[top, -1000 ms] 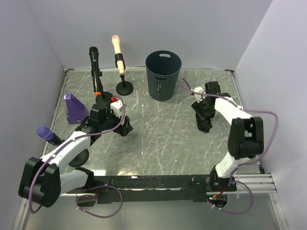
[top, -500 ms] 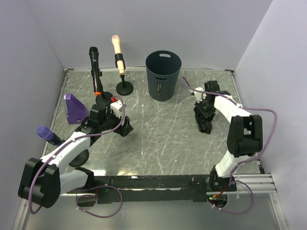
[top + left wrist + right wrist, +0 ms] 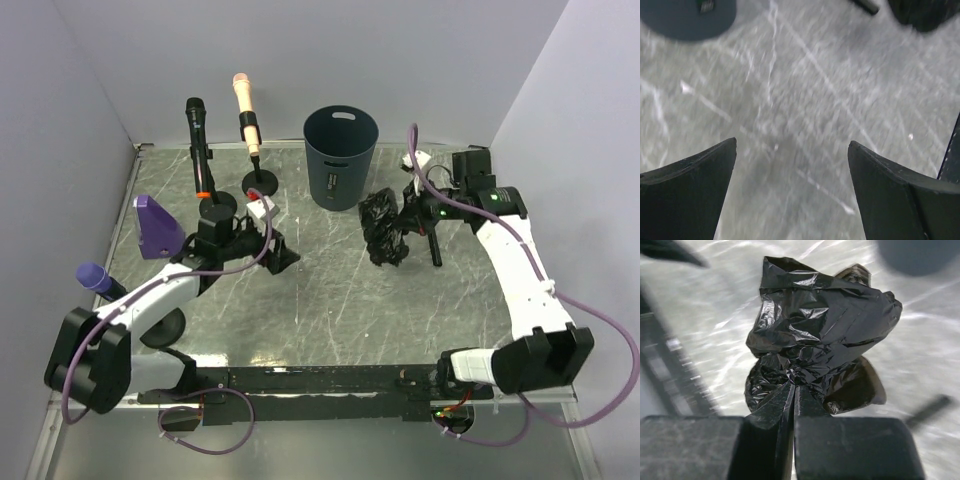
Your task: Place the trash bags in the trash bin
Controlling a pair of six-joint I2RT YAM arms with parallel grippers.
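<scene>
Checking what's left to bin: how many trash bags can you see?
1: the trash bag pinched in the right gripper, near the trash bin; more may hide inside it.

We log this as a robotics lab cell: marbled grey worktop (image 3: 330,300) boxed in by plain pale panels (image 3: 300,60), left arm (image 3: 160,295) and right arm (image 3: 515,265) bolted to a rail (image 3: 320,380) at the near edge, purple cables (image 3: 612,322) trailing loose.

glossy blk trash bag (image 3: 820,340), dk blue-grey bin (image 3: 340,178), grey marbled table (image 3: 330,295), purple wedge (image 3: 156,228)
</scene>
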